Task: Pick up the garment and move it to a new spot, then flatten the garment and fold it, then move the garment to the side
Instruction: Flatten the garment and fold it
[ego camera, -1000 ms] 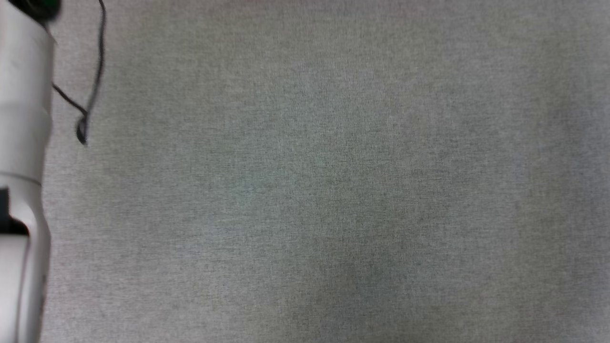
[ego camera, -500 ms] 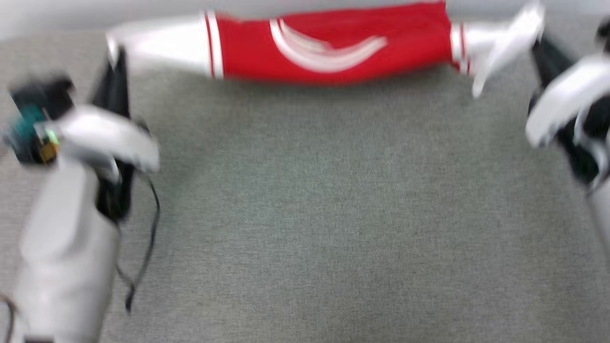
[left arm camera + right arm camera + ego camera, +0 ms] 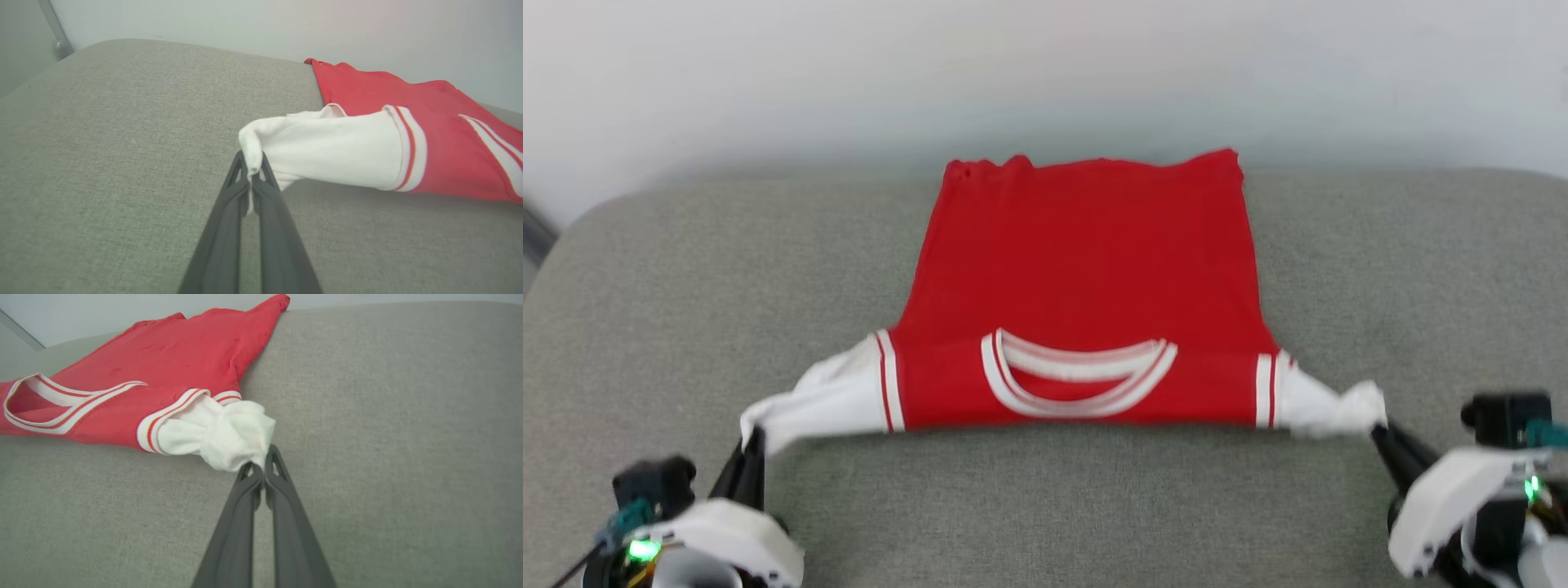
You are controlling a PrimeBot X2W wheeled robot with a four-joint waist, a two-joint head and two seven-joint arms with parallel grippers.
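Garment [image 3: 1086, 269]: red knit jersey, white sleeves, striped ribbed collar; collar end held up off grey woven cushion [image 3: 686, 286], hem lying at far edge, underside hidden. Left gripper [image 3: 250, 173] pinches left sleeve tip; right gripper [image 3: 261, 467] pinches bunched right sleeve.

Grey fabric cushion [image 3: 1045, 506]; red garment [image 3: 1086, 261] lies only partly on it, collar nearest.

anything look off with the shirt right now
The garment is spread fairly evenly, but its right sleeve is crumpled into a wad where the right gripper pinches it, while the left sleeve, held by the left gripper, stretches out smoother.
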